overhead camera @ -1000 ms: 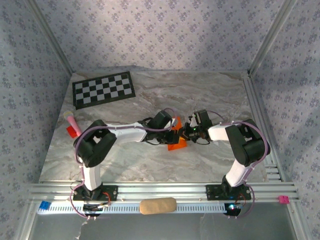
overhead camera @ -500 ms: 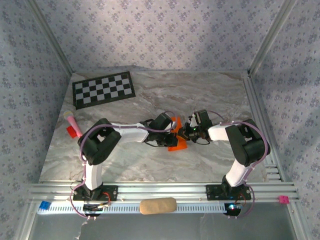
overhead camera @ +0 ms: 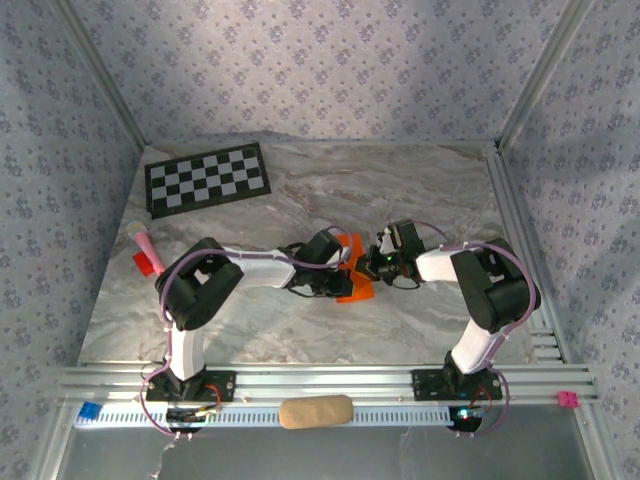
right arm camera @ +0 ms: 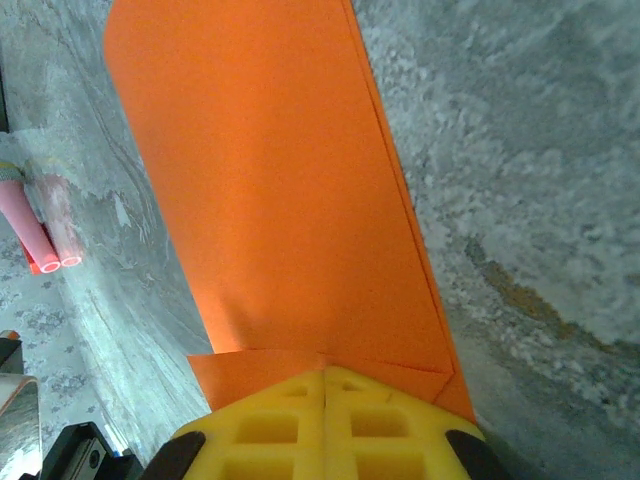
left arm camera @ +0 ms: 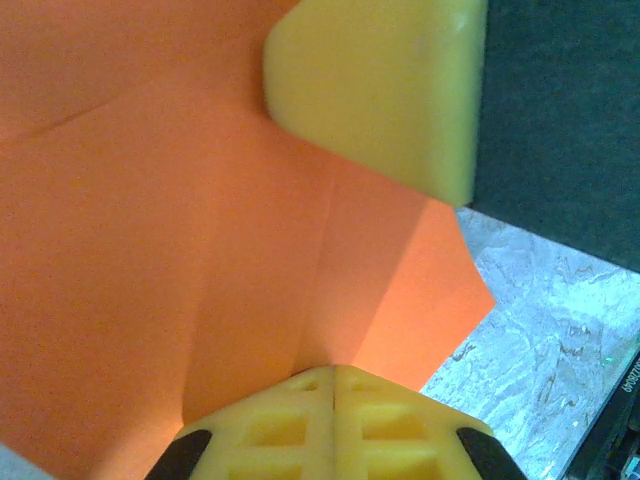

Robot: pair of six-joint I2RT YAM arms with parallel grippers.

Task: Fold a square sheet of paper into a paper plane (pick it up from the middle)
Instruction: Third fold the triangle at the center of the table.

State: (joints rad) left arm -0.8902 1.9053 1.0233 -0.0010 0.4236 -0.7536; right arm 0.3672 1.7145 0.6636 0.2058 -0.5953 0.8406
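Note:
The square sheet of paper [overhead camera: 356,291] is bright orange, creased into a smaller folded shape, and sits mid-table between the two grippers. My left gripper [overhead camera: 341,268] comes at it from the left and my right gripper [overhead camera: 373,266] from the right, nearly tip to tip. In the left wrist view the left gripper [left arm camera: 333,372] is shut, with a crease of the paper [left arm camera: 150,250] running into its tips; one of the right gripper's yellow fingers [left arm camera: 390,90] lies on the sheet above. In the right wrist view the right gripper [right arm camera: 324,375] is shut on a folded flap of the paper [right arm camera: 280,200].
A black-and-white checkerboard sheet [overhead camera: 207,178] lies at the back left. A small red and pink object [overhead camera: 145,250] rests near the left edge, also seen from the right wrist [right arm camera: 40,235]. A tan pad [overhead camera: 315,411] sits on the front rail. Patterned walls enclose the table.
The left arm's elbow has swung slightly right and the left gripper has come down slightly. The orange paper shows a larger patch than before. The right arm has barely moved.

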